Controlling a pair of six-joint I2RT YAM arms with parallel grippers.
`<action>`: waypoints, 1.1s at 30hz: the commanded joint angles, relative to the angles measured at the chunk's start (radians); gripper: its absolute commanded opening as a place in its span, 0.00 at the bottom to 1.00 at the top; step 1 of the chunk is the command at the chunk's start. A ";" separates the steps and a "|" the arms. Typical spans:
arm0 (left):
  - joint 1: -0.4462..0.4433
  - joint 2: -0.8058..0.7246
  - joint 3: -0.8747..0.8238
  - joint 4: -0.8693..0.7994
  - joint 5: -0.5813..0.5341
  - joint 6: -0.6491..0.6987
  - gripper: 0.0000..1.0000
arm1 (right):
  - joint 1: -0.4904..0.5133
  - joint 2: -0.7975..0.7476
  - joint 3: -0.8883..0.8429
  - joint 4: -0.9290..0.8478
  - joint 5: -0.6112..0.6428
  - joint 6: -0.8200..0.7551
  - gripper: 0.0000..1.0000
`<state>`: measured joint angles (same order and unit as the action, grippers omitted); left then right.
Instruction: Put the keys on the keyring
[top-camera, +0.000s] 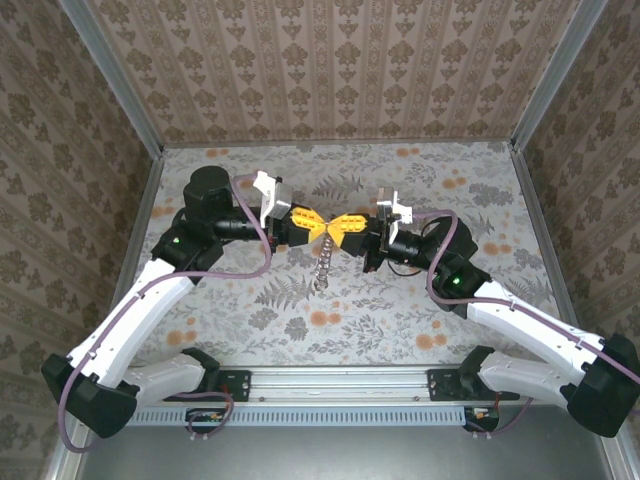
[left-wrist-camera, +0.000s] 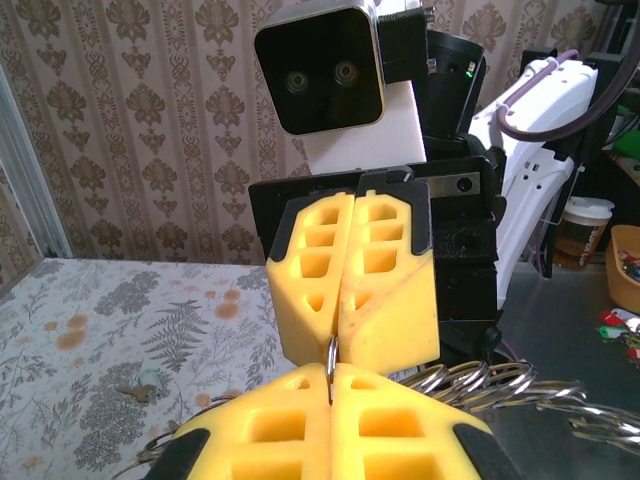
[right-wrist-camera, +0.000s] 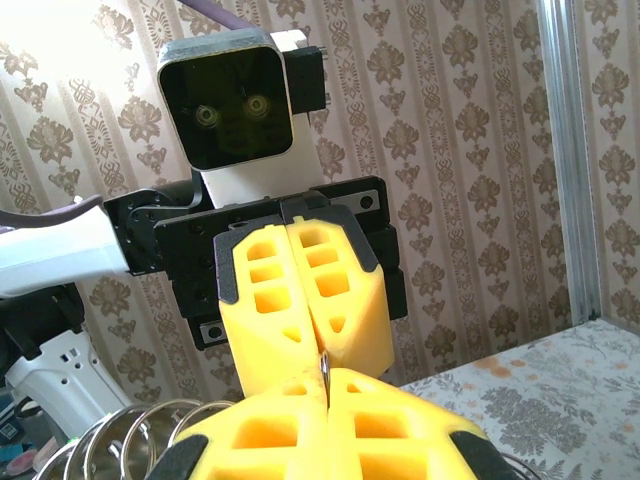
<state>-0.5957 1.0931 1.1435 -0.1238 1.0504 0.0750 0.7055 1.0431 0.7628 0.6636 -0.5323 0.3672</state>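
Observation:
Above the middle of the table my left gripper (top-camera: 322, 226) and my right gripper (top-camera: 347, 228) meet tip to tip. Both are shut on one thin metal ring of the keyring (left-wrist-camera: 330, 362). In the right wrist view the ring's edge (right-wrist-camera: 324, 368) stands upright between the two pairs of yellow fingers. The rest of the keyring, a chain of linked rings (top-camera: 322, 266), hangs down from the grip toward the cloth. More of its silver loops (left-wrist-camera: 500, 385) fan out beside my left fingers, and others (right-wrist-camera: 130, 430) show low in the right wrist view. No keys are in view.
The floral tablecloth (top-camera: 400, 310) is walled in by patterned panels with metal corner posts (top-camera: 115, 80). A small brown bit (left-wrist-camera: 138, 392) lies on the cloth beyond the grippers. Purple cables (top-camera: 262, 255) loop off both arms. A rail (top-camera: 340, 385) runs along the near edge.

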 joint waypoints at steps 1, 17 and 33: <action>-0.007 -0.008 0.019 -0.039 0.018 0.042 0.00 | -0.011 -0.006 -0.003 0.071 0.005 0.019 0.00; -0.017 0.132 0.403 -0.789 -0.134 0.505 0.00 | -0.014 -0.071 0.245 -0.795 0.089 -0.529 0.36; -0.054 0.195 0.479 -0.897 -0.183 0.586 0.00 | 0.006 0.016 0.308 -0.713 -0.059 -0.495 0.26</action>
<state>-0.6422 1.2804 1.5932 -1.0119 0.8581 0.6258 0.7052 1.0470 1.0290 -0.0788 -0.5312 -0.1310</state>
